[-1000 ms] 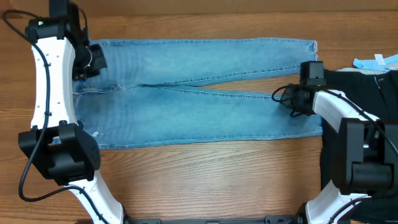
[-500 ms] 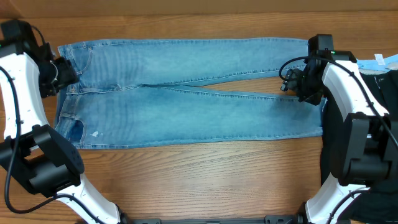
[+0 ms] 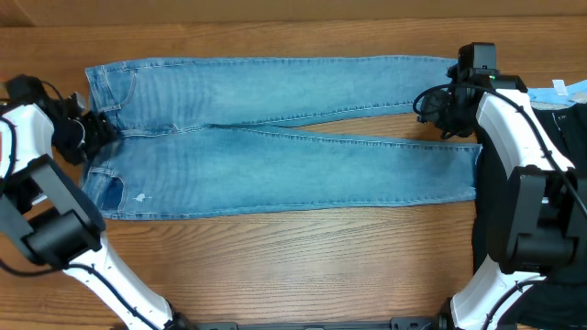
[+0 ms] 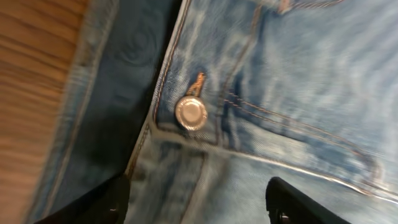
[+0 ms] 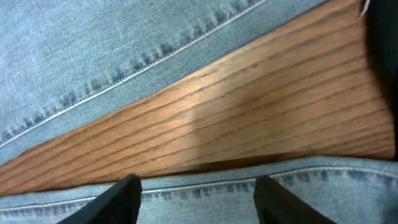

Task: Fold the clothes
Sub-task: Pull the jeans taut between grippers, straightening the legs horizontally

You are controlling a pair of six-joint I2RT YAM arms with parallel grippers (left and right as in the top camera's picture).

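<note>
The clothes, light blue jeans [image 3: 275, 165], lie flat on the wooden table [image 3: 275, 266], waistband at the left and both legs running right. My left gripper [image 3: 97, 133] is open at the waistband's left edge. In the left wrist view its fingers [image 4: 109, 202] straddle denim [image 4: 298, 93] just below the metal button [image 4: 191, 113]. My right gripper [image 3: 440, 116] is open near the hems, over the gap between the legs. In the right wrist view its fingertips [image 5: 124, 199] stand either side of one leg's seam [image 5: 199, 186], holding nothing.
A black cloth [image 3: 550, 137] lies at the right edge of the table beside the right arm. A small light blue item [image 3: 559, 89] sits at the far right. Bare wood [image 5: 249, 112] shows between the two legs.
Both grippers have opened and let go of the jeans. The left arm has moved left and down to the waistband, which now lies flat. The right gripper has moved up toward the hems.
</note>
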